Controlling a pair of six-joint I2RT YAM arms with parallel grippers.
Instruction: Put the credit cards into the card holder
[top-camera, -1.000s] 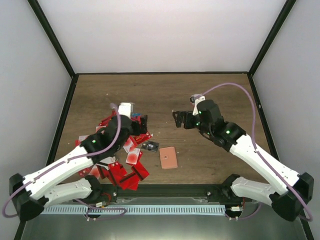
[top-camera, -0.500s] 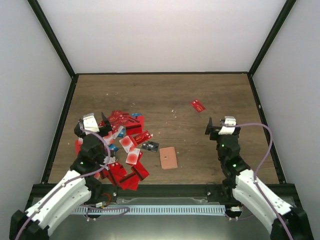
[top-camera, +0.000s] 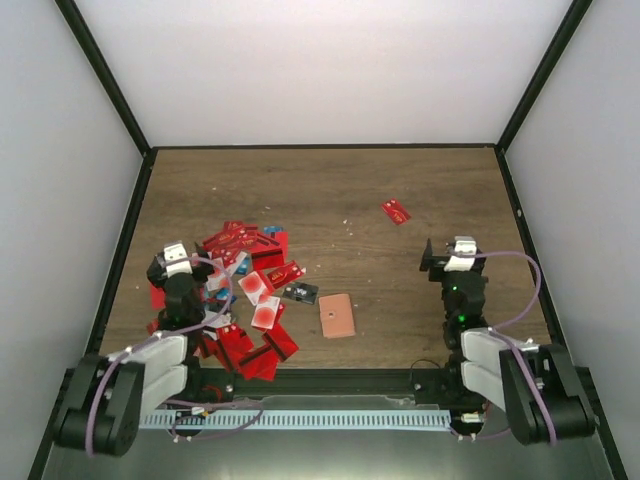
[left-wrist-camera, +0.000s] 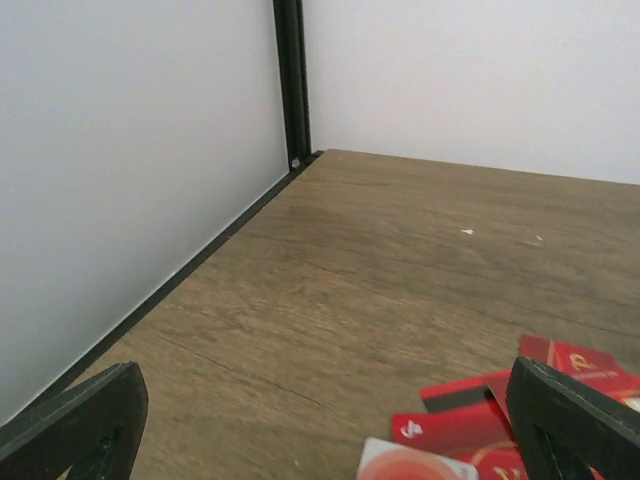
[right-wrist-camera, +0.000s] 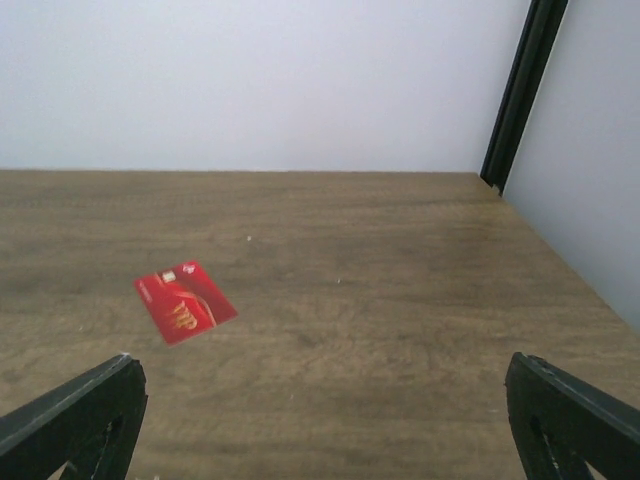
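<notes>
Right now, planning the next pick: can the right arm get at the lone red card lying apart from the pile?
Probably yes. The lone red card lies flat on the bare table just ahead of the right gripper, whose jaws stand open, with nothing between them.

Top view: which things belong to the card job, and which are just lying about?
Job:
- heap of thin rectangular plastic cards, mostly red
- lone red plastic card, apart on the right
- flat salmon-tan rectangular card holder

Just there:
- brown wooden table
- pale specks on it
- black frame posts
- white walls
</notes>
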